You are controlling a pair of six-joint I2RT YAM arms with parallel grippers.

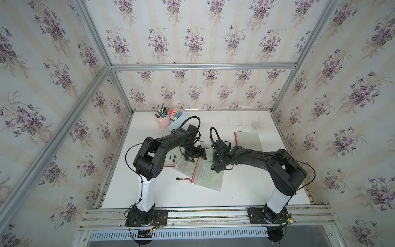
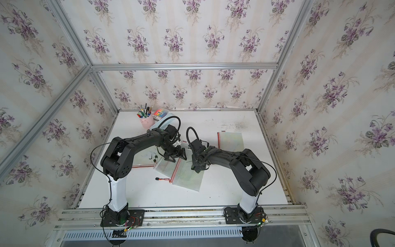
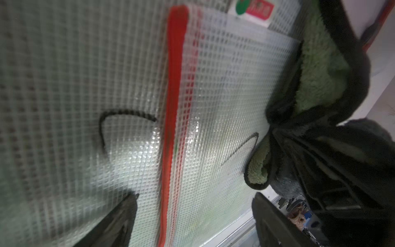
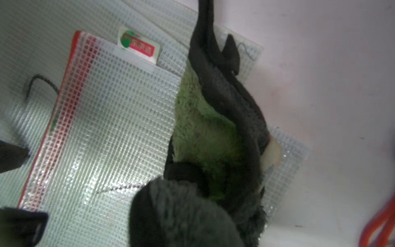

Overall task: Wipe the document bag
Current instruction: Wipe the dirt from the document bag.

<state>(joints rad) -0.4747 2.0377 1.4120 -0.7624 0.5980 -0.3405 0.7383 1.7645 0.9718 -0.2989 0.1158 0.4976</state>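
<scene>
Far left of the document bag (image 1: 205, 175), at the back of the white desk (image 1: 149, 192), stands a pink pen cup (image 1: 162, 122). Between the cup and the document bag lies another mesh bag (image 2: 145, 159). It is mostly hidden under the left arm, so only a clear patch and a red edge show.

The left hand (image 1: 195, 158) hangs over the document bag's far left corner, fingers (image 3: 119, 220) spread apart with nothing between them. The left wrist view is smeared, so contact with the mesh cannot be judged.

The document bag lies flat mid-desk, skewed, with its red zipper strip (image 3: 174, 85) along its left side. A hooked black pen mark (image 3: 119, 113) sits left of the strip, on mesh that may or may not belong to this bag. A thinner stroke (image 3: 241, 149) lies right of the strip. The bag's label card (image 4: 139, 45) is cut off in the left wrist view.

On the bag's right part the right hand (image 1: 217, 169) is clamped on a green-and-black cloth (image 4: 205, 132). The cloth buries the hand's fingers and rests on the mesh. Well right of the document bag lies a third mesh bag (image 1: 249, 141).
</scene>
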